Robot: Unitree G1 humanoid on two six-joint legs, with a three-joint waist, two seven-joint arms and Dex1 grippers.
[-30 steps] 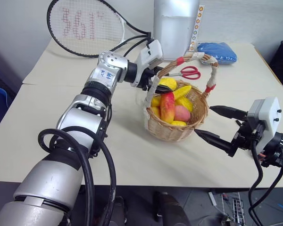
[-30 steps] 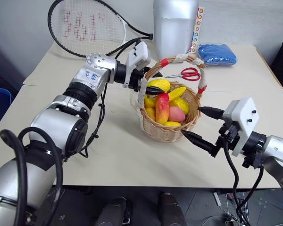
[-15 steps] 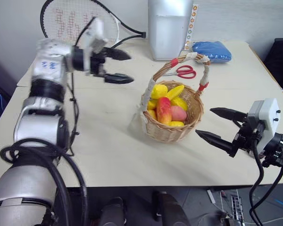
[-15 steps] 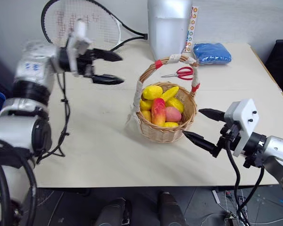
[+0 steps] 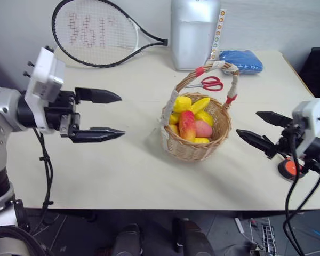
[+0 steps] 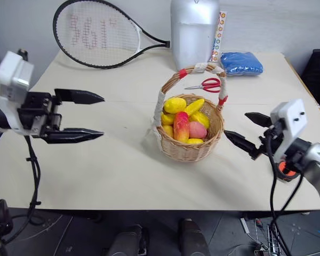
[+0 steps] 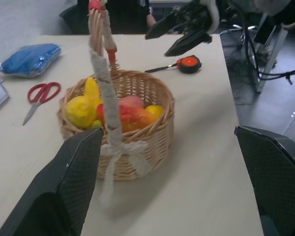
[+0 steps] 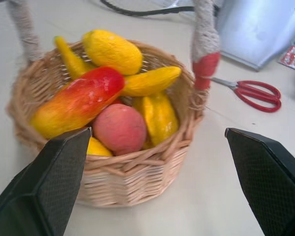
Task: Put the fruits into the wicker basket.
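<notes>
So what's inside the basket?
The basket holds toy fruits: a red-and-yellow mango on top, a pink peach, a lemon and yellow bananas. Whatever lies underneath the pile is covered, so I can't tell.

Even, bright indoor light falls from overhead on the pale counter (image 5: 122, 176), with no harsh glare. The wicker basket (image 5: 197, 146) casts a soft, faint shadow to its left and near side. The silver container (image 5: 194, 26) at the far edge carries a mild sheen. Both head views are sharp across the scene, except for some blur on the arms. In the wrist views the near black fingers (image 8: 49, 187) are fairly sharp, and the left wrist view looks slightly hazy overall.
</notes>
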